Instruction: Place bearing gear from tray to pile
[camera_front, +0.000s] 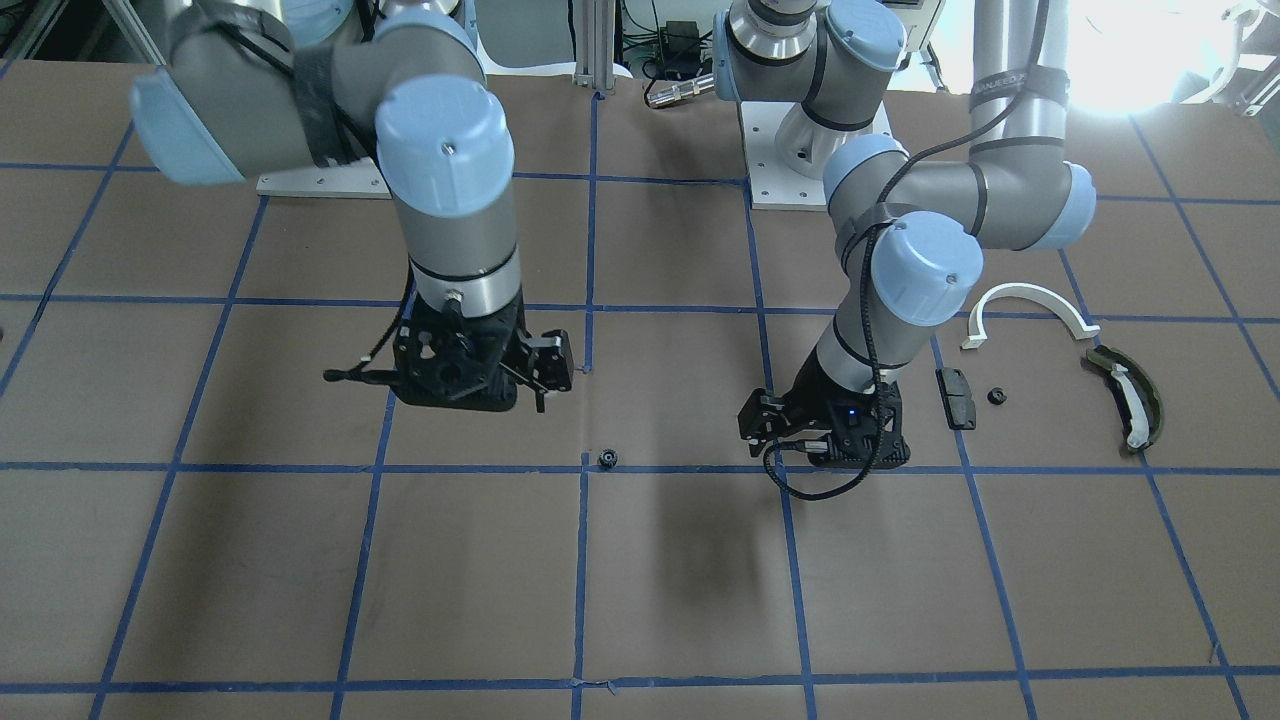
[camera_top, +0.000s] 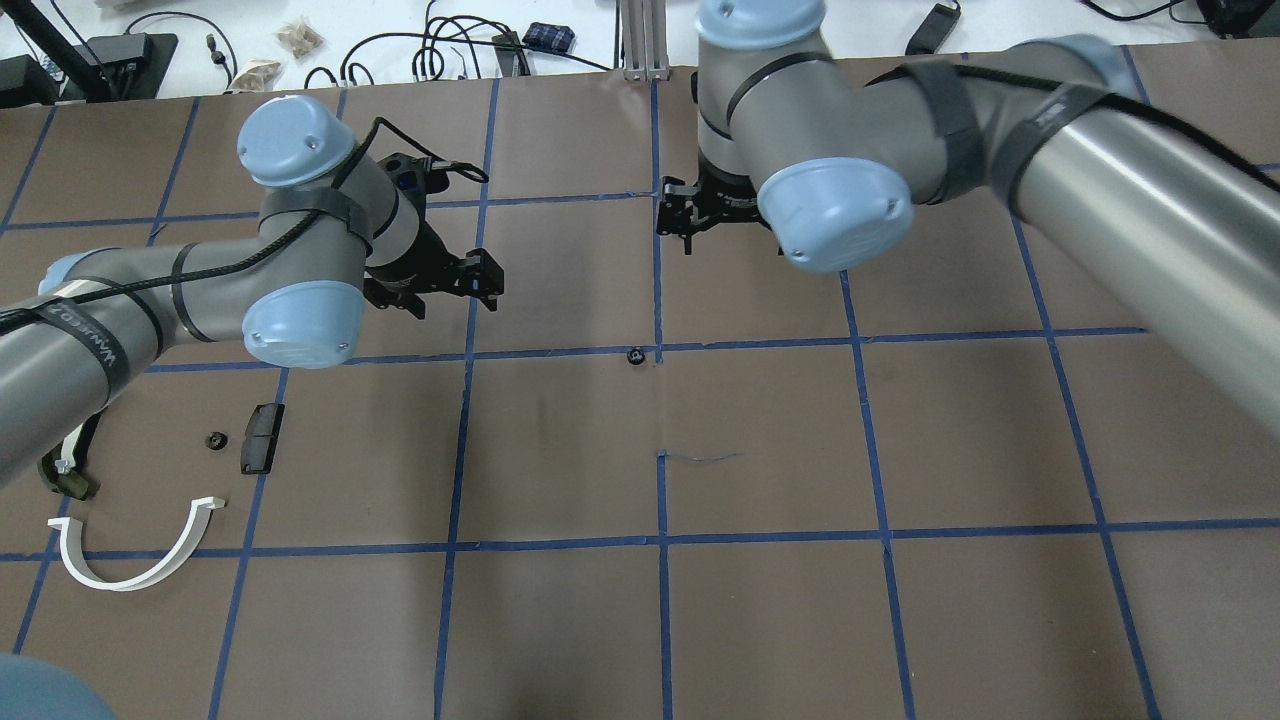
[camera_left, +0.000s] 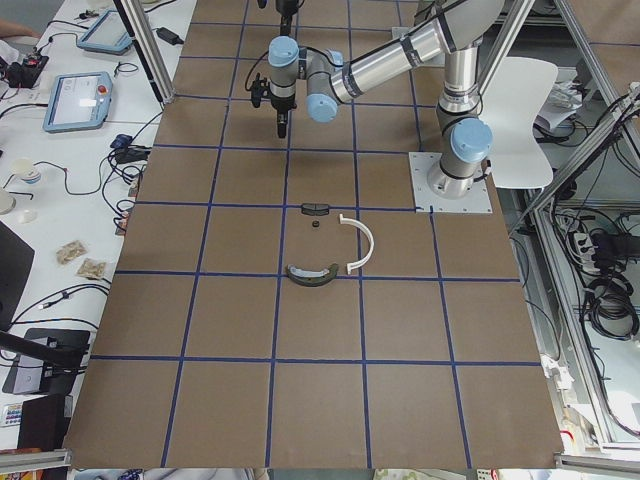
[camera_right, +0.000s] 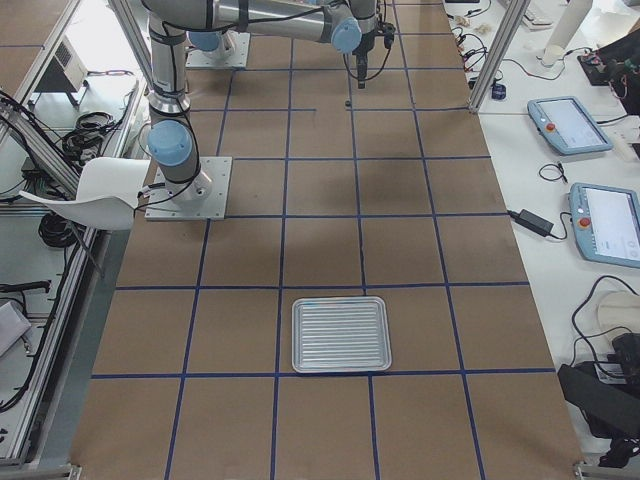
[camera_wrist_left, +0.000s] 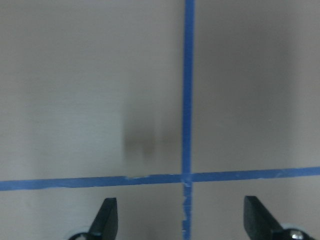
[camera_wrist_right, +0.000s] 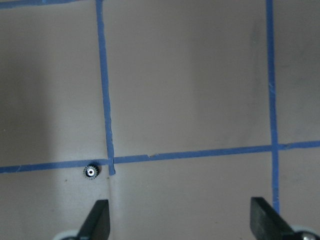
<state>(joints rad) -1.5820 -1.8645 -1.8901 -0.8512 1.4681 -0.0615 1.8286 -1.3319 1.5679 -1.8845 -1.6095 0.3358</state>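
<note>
Front-facing view, bearing gear (camera_front: 607, 459): it lies on the table (camera_front: 640, 590) at a blue tape crossing, between the two arms and well apart from the pile (camera_front: 957, 400).
Front-facing view, pile contents: white half-ring arc (camera_front: 1033, 289), dark olive curved piece (camera_front: 1146, 398), black block (camera_front: 955, 388), and a second small gear (camera_front: 996, 396) just beside the block.
Front-facing view, left gripper (camera_front: 765, 425): low over the table, between gear and pile. We cannot read its jaws here.
Overhead view, right gripper (camera_top: 688, 225): just across the tape line from the gear, carrying nothing that we can see.
Right side view, tray (camera_right: 340, 333): ribbed metal. We see nothing in it, and it is well apart from both arms.
Left wrist view, jaws: spread wide with nothing between them. Only tape lines lie below.
Right wrist view, jaws: spread wide and empty. The gear sits ahead of one fingertip (camera_wrist_right: 98, 220), off the centreline.
Risk, missed grasp: we judge that closing on the present line would pass beside the gear.
Risk, displacement: the part is small, so a grazing fingertip could flick or roll it.
Risk, release: a drop from height could bounce it out of the pile, and a low approach could knock the block.
Surface: matte brown covering with a blue tape grid.
Room: side benches with teach pendants and cables, and aluminium frame posts.
</note>
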